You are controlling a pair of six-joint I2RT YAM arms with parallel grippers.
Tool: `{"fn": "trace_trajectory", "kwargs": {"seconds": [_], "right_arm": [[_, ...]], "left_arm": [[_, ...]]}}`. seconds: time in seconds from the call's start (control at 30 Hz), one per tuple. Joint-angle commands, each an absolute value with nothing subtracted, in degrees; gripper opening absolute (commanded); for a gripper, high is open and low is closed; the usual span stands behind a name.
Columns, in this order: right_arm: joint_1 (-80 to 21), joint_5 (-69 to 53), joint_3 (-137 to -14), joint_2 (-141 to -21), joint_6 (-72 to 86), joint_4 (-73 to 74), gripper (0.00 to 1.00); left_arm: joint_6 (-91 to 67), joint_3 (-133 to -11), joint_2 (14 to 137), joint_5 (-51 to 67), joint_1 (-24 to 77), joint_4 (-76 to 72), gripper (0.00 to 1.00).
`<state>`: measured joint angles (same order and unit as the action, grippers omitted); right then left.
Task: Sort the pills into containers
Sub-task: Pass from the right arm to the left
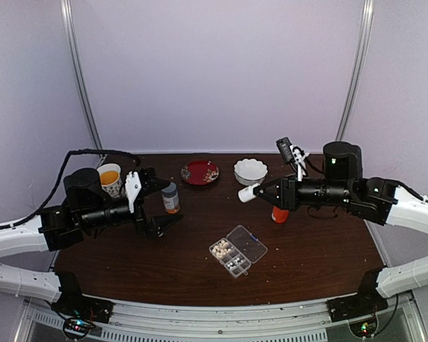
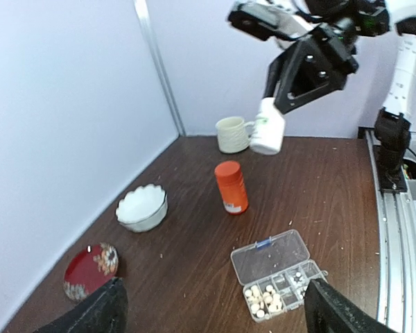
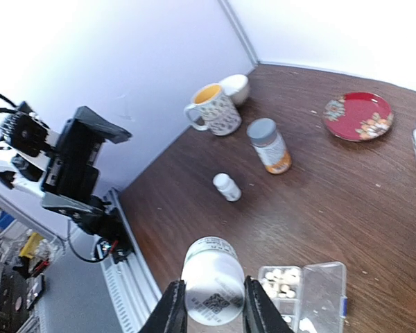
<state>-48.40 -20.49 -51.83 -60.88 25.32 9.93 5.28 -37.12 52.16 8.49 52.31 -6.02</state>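
The clear pill box (image 1: 237, 251) lies open on the brown table, lid flat toward the back right. Whitish pills (image 1: 223, 248) fill its left cells. It also shows in the left wrist view (image 2: 277, 274) with pills (image 2: 263, 300), and in the right wrist view (image 3: 305, 291). My right gripper (image 1: 255, 191) is shut on a small white bottle (image 1: 247, 192) and holds it in the air behind the box, lying on its side; the bottle's end (image 3: 211, 281) sits between the fingers. My left gripper (image 1: 160, 205) hangs wide open and empty at the left (image 2: 213, 295).
An orange bottle (image 1: 279, 214) stands under the right arm. An amber bottle with a grey cap (image 1: 170, 198) stands by the left gripper. A small white bottle (image 3: 227, 186) stands on the table. A white scalloped bowl (image 1: 250, 171), red plate (image 1: 200, 172) and patterned mug (image 1: 110, 178) line the back.
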Motion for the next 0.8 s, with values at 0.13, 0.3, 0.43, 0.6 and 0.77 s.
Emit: {"fn": "trace_trajectory", "kwargs": {"seconds": [0.13,0.3,0.43,0.6,0.77], "right_arm": [[-58.0,-26.8,-58.7,-65.6,26.8,-4.8,0.09],[-60.1,-26.3,-61.4,-68.3,26.9,-8.0,0.09],[-60.6,-26.9,-62.7,-70.3,27.2,-9.0,0.07],[-61.3,-27.4,-64.3,-72.3,26.9,-9.2,0.07],[-62.0,-27.3,-65.7,-74.3,27.0,-10.3,0.07]], "left_arm": [[23.5,-40.4,55.0,14.1,55.8,-21.8,0.90],[25.7,-41.3,55.7,17.6,56.2,-23.0,0.81],[27.0,-40.0,55.3,20.8,56.3,-25.8,0.79],[27.1,-39.5,54.9,20.7,56.4,-27.5,0.79],[27.4,-39.0,55.1,21.0,56.4,-29.1,0.75]]}}
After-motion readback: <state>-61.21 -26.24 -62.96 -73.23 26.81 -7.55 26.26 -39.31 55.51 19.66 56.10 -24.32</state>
